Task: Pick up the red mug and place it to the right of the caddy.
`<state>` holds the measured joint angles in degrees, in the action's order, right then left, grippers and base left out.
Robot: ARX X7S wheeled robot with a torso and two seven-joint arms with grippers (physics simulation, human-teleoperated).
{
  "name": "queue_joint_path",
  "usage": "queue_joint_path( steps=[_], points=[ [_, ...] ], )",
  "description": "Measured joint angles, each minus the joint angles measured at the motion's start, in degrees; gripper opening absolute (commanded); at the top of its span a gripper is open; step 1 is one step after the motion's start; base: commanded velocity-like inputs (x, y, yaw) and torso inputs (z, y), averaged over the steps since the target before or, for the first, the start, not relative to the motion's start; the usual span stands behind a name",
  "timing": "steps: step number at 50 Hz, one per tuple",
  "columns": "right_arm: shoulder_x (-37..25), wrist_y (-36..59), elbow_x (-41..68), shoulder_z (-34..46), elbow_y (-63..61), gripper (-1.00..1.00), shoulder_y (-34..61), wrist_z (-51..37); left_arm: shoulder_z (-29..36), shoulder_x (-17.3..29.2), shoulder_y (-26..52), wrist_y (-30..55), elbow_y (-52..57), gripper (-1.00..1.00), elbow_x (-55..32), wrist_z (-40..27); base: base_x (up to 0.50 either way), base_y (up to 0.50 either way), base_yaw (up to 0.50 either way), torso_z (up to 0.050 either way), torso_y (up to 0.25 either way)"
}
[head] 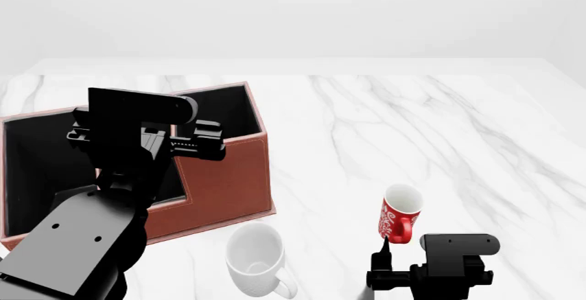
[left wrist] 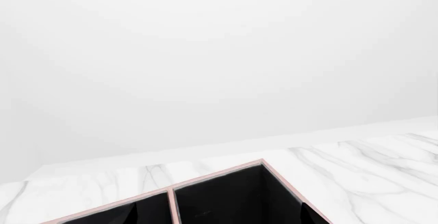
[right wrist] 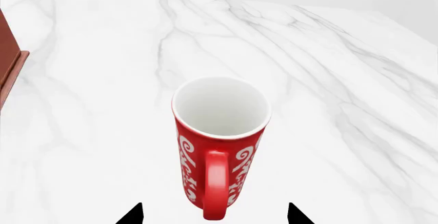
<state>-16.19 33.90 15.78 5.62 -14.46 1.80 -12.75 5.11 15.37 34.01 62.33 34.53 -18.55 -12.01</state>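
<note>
The red mug (head: pixel 399 219) with white swirly lettering stands upright on the marble table, front right. In the right wrist view the mug (right wrist: pixel 220 147) faces me with its handle between my fingertips. My right gripper (right wrist: pixel 215 215) is open, its two black fingertips (right wrist: pixel 133 216) spread either side of the handle, not touching it; it also shows in the head view (head: pixel 383 272). The reddish-brown caddy (head: pixel 224 166) stands at the left. My left gripper (head: pixel 206 147) hovers above the caddy's black compartments (left wrist: pixel 219 198), open as far as its tips show.
A larger plain white mug (head: pixel 256 259) stands in front of the caddy, left of the red mug. The marble tabletop (head: pixel 412 135) stretches to the right of the caddy and behind the red mug. A white wall lies beyond the far edge.
</note>
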Motion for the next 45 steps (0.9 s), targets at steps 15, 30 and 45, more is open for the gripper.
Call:
queue_joint_path(
  steps=[15,30,45],
  points=[
    [1.0,-2.1,-1.3,1.7,8.9,1.0,4.8,0.4,0.0,0.2,-0.1,-0.1,0.0,1.0,-0.3,-0.3,0.0,0.0,0.0,0.0,0.0],
    [1.7,-3.7,-2.0,2.6,15.5,1.0,8.0,0.6,0.2,0.5,-0.3,-0.2,-0.1,1.0,-0.6,-0.6,0.0,0.0,0.0,0.0,0.0],
    [1.9,-5.0,-1.6,3.1,17.6,-1.0,8.9,0.6,0.3,0.7,-0.6,-0.6,-0.1,1.0,-0.8,-0.9,0.0,0.0,0.0,0.0,0.0]
  ],
)
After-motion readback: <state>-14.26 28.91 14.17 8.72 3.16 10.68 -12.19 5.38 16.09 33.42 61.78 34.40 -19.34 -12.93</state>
